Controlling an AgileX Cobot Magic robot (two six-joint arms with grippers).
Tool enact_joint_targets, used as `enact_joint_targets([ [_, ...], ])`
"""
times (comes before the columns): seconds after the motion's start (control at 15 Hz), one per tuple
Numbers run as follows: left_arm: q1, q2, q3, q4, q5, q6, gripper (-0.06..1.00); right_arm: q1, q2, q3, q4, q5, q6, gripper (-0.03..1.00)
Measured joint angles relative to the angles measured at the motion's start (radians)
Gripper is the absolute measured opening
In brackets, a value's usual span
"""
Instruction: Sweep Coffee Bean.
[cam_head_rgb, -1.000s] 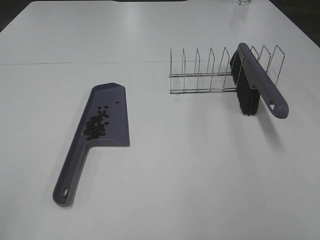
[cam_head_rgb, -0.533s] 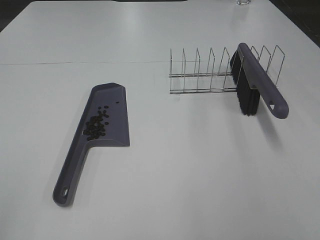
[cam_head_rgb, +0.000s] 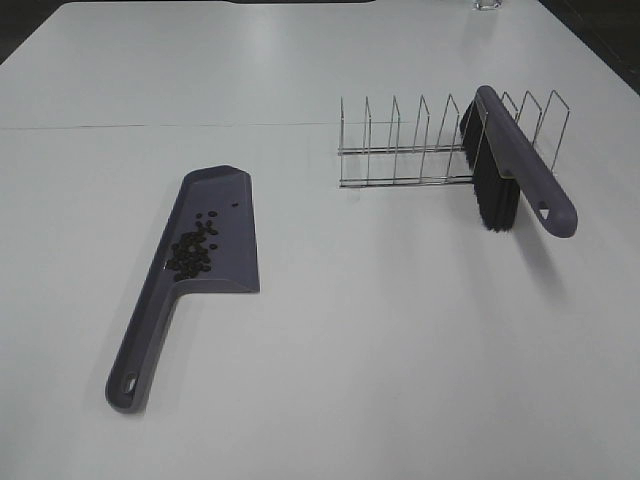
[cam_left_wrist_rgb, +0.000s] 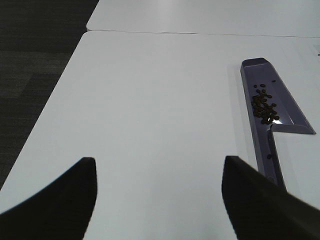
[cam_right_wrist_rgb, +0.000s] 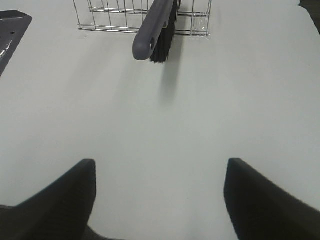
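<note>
1. Exterior high view: the coffee bean heap lies inside the purple dustpan, bunched toward the handle end of the blade, with a few loose ones nearer the open lip. None shows on the bare worktop, so the sweeping looks already done.
2. The dustpan lies flat on the worktop, handle pointing toward the near edge. Lying level like that keeps the beans from rolling out, and the handle is free for a grasp.
3. The brush rests across the wire rack, leaning in a slot with its black bristles hanging down and its handle jutting out past the frame. Parked there, the bristles stay off the worktop and the handle is easy to reach.
4. Left wrist view: the left tool has its two fingers spread wide with nothing between them, well apart from the dustpan.
5. Right wrist view: the right tool is likewise spread and empty, facing the brush and rack from a distance.
6. Both arms sit back from everything, which suits a finished or resting stage.
</note>
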Motion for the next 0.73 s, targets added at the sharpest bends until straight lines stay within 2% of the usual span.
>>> enact_joint_targets([
  [0.73,0.000,0.000,0.000,0.000,0.000,0.001,0.65,0.000,0.000,0.000,0.000,0.000,0.000,0.63],
])
